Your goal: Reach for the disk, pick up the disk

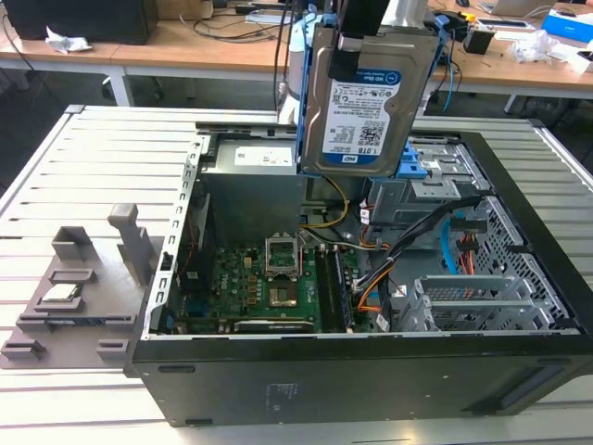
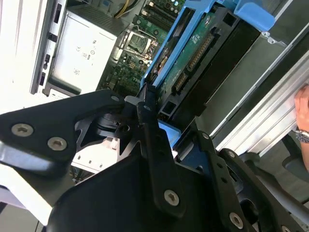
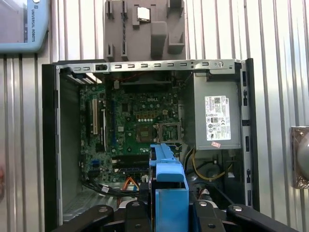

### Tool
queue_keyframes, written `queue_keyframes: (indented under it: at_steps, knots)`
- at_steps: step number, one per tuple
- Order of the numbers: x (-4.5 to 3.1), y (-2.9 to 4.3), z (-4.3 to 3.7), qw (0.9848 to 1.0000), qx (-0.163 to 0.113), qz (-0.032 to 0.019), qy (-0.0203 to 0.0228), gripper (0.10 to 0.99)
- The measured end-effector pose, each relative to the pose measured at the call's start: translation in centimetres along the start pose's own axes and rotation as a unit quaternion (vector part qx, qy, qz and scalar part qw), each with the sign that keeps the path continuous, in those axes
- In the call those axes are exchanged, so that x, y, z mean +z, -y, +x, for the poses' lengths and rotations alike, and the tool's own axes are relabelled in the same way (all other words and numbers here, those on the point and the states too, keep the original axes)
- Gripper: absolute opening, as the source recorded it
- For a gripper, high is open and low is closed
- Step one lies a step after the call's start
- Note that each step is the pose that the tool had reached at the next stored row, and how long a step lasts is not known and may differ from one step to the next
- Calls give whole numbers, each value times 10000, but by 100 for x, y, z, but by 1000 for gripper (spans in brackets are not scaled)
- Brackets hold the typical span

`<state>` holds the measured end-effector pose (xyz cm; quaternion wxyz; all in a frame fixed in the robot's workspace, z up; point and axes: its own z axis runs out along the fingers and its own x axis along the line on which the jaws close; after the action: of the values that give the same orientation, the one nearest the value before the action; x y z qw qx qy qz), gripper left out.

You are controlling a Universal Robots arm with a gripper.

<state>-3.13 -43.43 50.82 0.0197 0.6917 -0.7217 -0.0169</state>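
While my tool (image 1: 357,42) hangs above the open computer case (image 1: 371,371), I record the following.

Tool state: my black fingers (image 2: 159,159) are clamped on the top end of the disk (image 1: 366,102), one on each face of it, as both wrist views show.

Disk position: it hangs upright in the air, clear of the case, above the drive bays (image 1: 435,171) at the case's far side in the exterior view. Its labelled silver face is turned toward the exterior camera.

Disk carrier: a blue plastic frame (image 3: 169,186) runs along the disk's edges; in the second wrist view the disk's green circuit-board side (image 2: 200,53) shows inside that frame.

Case: it lies on its side on the slatted tabletop (image 1: 93,158), open side up. The green motherboard (image 1: 269,287) with its empty processor socket (image 3: 166,131) is exposed, and the silver power supply (image 3: 217,118) sits in one corner.

Cables: orange, blue and black leads (image 1: 454,236) run between the drive bays and the board.

Grey fixture: a grey moulded holder (image 1: 79,287) rests on the tabletop just beside the case, at the exterior view's left, with a small square silver chip (image 3: 143,13) seated in it.

Person: a hand with a wristwatch (image 2: 303,116) shows at the edge of the second wrist view, well apart from the disk.
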Motion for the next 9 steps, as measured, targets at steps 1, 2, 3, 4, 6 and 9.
queue_keyframes:
  at_steps: [1,2,3,4,6,9]
  knots:
    - [0,1,21,10000,0,0,0,369]
    - [0,2,38,10000,0,0,0,369]
    - [0,2,56,10000,0,0,0,369]
    - [1,3,70,10000,0,0,0,369]
    - [0,4,94,10000,0,0,0,369]
    - [0,6,132,10000,0,0,0,369]
